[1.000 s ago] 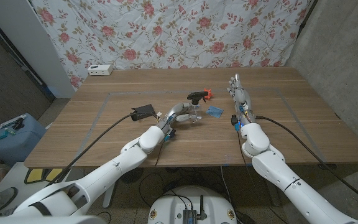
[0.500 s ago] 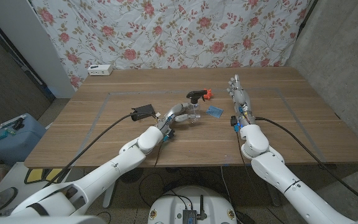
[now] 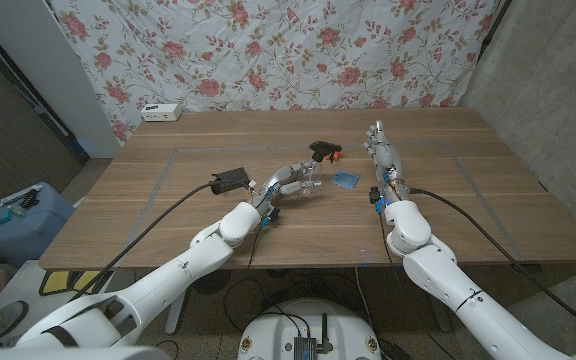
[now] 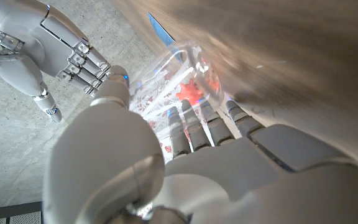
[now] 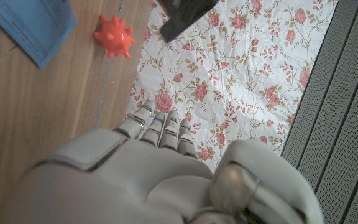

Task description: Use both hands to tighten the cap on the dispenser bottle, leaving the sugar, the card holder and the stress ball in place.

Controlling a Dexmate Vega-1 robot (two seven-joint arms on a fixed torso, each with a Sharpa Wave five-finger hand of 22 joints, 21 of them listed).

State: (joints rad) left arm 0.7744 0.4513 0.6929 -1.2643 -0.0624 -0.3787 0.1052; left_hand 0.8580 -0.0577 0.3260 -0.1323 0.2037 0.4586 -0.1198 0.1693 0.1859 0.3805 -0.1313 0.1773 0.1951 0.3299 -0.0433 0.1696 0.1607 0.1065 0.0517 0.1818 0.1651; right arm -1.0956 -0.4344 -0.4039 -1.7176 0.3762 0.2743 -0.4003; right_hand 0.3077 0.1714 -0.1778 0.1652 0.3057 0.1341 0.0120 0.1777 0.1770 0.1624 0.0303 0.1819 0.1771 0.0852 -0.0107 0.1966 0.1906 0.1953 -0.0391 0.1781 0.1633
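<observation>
Left hand [image 3: 286, 181] is part open around the loose bottle [image 3: 311, 177] at table centre, tilted. Right hand [image 3: 383, 152] waits at its 3 o'clock, fingers straight, holding nothing. Advice: level and grip the bottle, then bring the right hand onto the cap [image 3: 322, 150], clear of the stress ball [image 3: 336, 153].

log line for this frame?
left hand: part open around loose dispenser bottle | right hand: open, beside | cap: untouched

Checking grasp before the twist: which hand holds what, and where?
Left hand is part open around the dispenser bottle's clear body, not gripping it. Right hand holds nothing, fingers straight.
</observation>
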